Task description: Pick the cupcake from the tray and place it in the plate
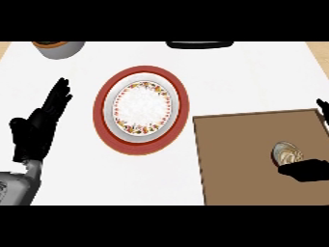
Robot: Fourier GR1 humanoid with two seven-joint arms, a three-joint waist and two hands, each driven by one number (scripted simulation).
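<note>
while the cupcake (289,155) sits on the brown tray (238,159), toward its right side and about midway from near to far, approach with the right hand (322,164) from the right edge. thumb reaching in under the near side of the cupcake, fingers extended along the far right; touching or just beside it, cannot tell which. not closed round the cupcake, nothing held.

for the step in hand: centre the cupcake between thumb and fingers before closing. curl round the wrapper low down rather than the frosted top. lift straight up clear of the tray floor and its raised rim before travelling left.

destination: patterned white plate (140,107) on a red round mat (107,130), left of the tray and just apart from its far left corner. set down in the plate's white centre.

left hand (38,126) resting open at the left, fingers up, well apart from the plate, holding nothing.

other items: grey bowl (59,48) at far left, dark object (199,45) at far centre, cut off by the edge. neither in the path. only obstacle judged: the tray's left rim between cupcake and plate.
</note>
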